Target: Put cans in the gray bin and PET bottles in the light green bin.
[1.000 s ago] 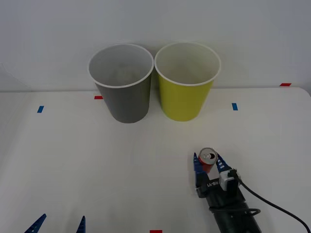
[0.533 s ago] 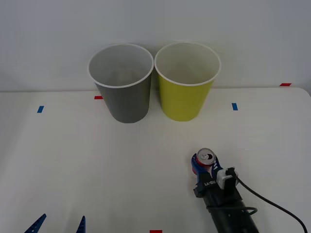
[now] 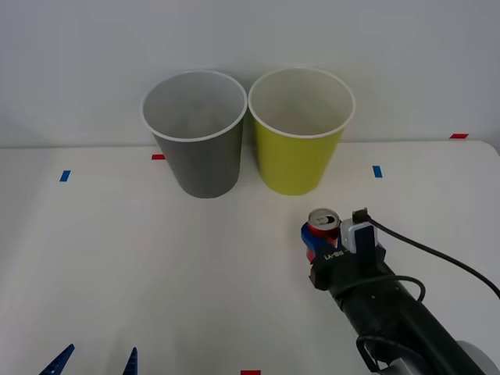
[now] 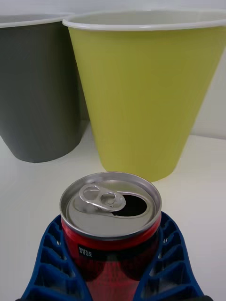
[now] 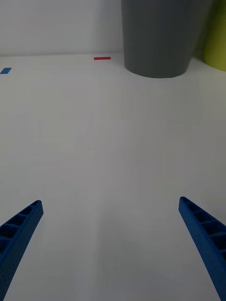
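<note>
Right gripper (image 3: pixel 320 238): I have it squeezed on the red can (image 3: pixel 322 226).
Left gripper (image 3: pixel 94 361): spread wide, waiting.
Next: I lift high, go over the gray bin (image 3: pixel 195 133), not the light green bin (image 3: pixel 300 133).

A flat white table (image 3: pixel 117 266) carries everything. At its far edge, against the pale wall, stand two large tapered cup-shaped bins with white rims, side by side and nearly touching: the dark gray bin (image 3: pixel 200 160) on the left, the yellow-green bin (image 3: pixel 297 160) on the right. Small tape marks lie flat on the surface: blue marks (image 3: pixel 65 176) far left and far right, red marks (image 3: pixel 158 157) beside the gray bin, at the far right edge and at the near edge.
</note>
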`<action>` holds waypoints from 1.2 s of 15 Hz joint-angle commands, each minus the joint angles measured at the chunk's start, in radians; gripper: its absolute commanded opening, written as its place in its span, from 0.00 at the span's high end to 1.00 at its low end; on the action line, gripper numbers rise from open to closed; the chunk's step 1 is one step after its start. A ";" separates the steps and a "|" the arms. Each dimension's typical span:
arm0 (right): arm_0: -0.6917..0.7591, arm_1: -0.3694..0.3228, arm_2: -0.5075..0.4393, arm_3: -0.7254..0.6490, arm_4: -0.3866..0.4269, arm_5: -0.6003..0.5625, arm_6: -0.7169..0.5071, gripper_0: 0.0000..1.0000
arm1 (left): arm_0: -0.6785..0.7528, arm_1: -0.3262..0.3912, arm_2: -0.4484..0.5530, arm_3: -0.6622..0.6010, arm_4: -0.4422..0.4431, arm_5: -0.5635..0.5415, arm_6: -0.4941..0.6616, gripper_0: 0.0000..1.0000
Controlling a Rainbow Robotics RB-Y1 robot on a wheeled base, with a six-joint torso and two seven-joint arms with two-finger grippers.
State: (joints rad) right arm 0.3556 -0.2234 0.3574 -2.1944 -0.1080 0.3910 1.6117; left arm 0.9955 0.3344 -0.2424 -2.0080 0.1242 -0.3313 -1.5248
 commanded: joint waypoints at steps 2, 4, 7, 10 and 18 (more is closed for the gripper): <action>-0.153 0.024 -0.018 -0.249 0.010 0.454 0.001 0.90 | 0.000 0.000 0.000 0.000 0.000 0.000 0.000 0.00; -0.236 0.049 -0.021 -0.288 0.011 0.589 0.005 0.91 | 0.000 0.000 0.000 0.000 0.000 0.000 0.000 0.00; -0.368 0.093 -0.029 -0.301 0.007 0.712 0.017 0.90 | 0.000 0.000 0.000 0.000 0.000 0.000 0.000 0.00; -0.572 0.111 -0.015 -0.300 0.040 0.894 0.016 0.91 | 0.000 0.000 0.000 0.000 0.000 0.000 0.000 0.00; -0.954 0.139 -0.025 0.016 -0.056 0.878 -0.009 0.91 | 0.000 0.000 0.000 0.000 0.000 0.000 0.000 0.00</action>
State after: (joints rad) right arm -0.5583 -0.0799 0.3416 -2.2279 -0.1356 1.2986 1.6082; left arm 0.9955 0.3344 -0.2424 -2.0080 0.1242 -0.3313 -1.5248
